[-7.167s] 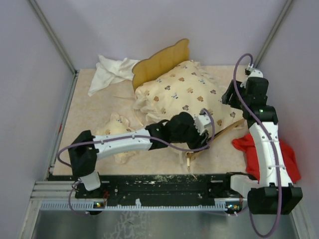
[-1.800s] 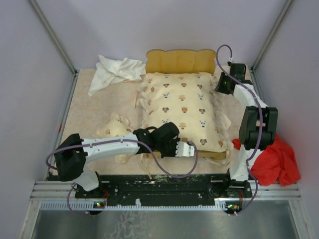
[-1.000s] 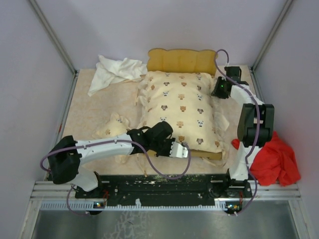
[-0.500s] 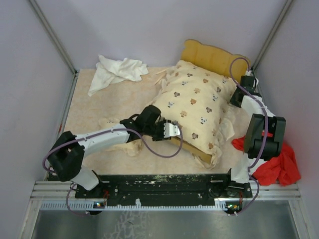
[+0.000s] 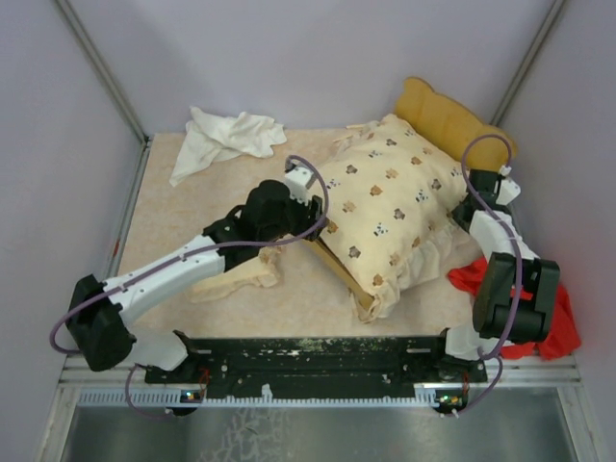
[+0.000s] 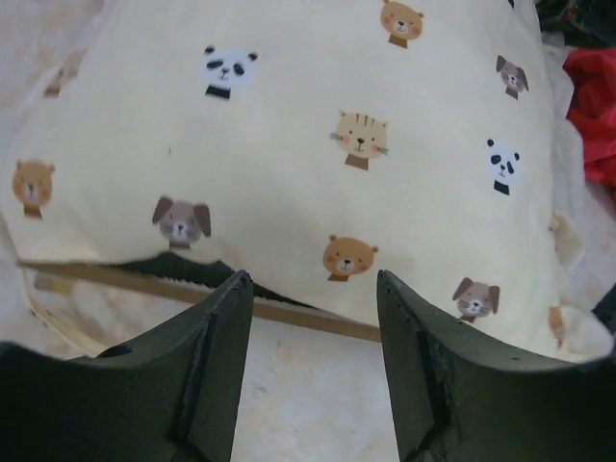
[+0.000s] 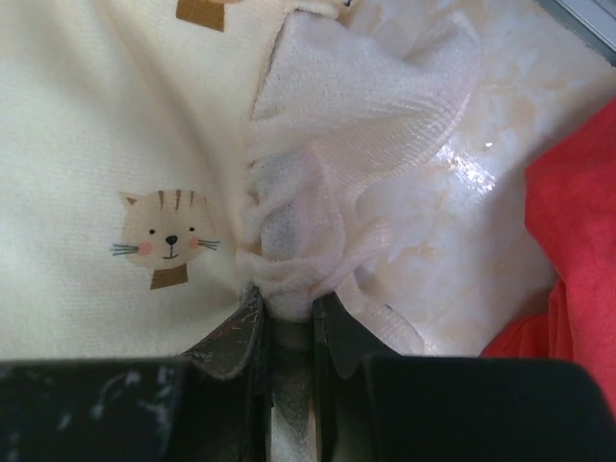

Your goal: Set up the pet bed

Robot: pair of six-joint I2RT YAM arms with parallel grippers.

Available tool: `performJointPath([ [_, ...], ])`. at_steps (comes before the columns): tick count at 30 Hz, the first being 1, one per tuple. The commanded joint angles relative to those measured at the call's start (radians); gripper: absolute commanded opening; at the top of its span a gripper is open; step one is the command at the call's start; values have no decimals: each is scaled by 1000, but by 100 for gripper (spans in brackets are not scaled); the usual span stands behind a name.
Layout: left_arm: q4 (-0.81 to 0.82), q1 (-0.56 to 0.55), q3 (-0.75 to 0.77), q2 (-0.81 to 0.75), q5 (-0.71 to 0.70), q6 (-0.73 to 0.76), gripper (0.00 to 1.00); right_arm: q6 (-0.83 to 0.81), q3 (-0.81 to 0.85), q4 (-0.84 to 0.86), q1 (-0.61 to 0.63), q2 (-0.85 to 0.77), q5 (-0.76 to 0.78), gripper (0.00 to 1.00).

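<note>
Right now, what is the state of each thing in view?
bed frame: skewed, under cushion.
cushion: on bed frame, frill pinched.
small pillow: beside bed, not on it.
white cloth: crumpled.
red cloth: crumpled.
left claw: open, empty.
right claw: shut on cushion frill.

Bed [image 5: 395, 202], pillow [image 5: 252, 277], cloths [image 5: 226, 140] on beige table [image 5: 183, 217]

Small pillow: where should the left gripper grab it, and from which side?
Likely the frill on the near edge of the pillow, coming straight down from above. The pillow lies flat on the table, so the thin frill is what jaws can close over. The left arm hides its far part.
</note>
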Motion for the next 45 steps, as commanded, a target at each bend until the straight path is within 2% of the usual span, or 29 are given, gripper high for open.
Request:
performJointPath([
  [1, 13, 6, -104, -87, -138, -583, 58, 158, 12, 129, 15, -108, -101, 0],
  [5, -68, 13, -136, -113, -188, -871, 56, 156, -16, 139, 16, -127, -128, 0],
  [10, 30, 11, -232, -103, -128, -1023, 54, 169, -99, 176, 22, -178, -132, 0],
  [15, -81, 12, -185, -26, -157, -1068, 54, 168, -119, 178, 22, -208, -121, 0],
  [19, -42, 13, -182, 20, -191, -1070, 54, 172, -122, 183, 22, -214, -135, 0],
  [23, -176, 12, -125, 50, -210, -1124, 52, 164, -124, 181, 22, -218, -130, 0],
  [33, -154, 12, -177, 43, -202, -1135, 45, 154, -177, 227, 22, -224, -135, 0],
  [37, -105, 12, -187, 80, -162, -1104, 46, 156, -188, 242, 22, -219, -148, 0],
  [42, -184, 13, -112, 151, -180, -1109, 38, 161, -197, 245, 24, -230, -166, 0],
  [45, -134, 19, -85, 162, -258, -1011, 27, 185, -220, 250, 30, -241, -195, 0],
])
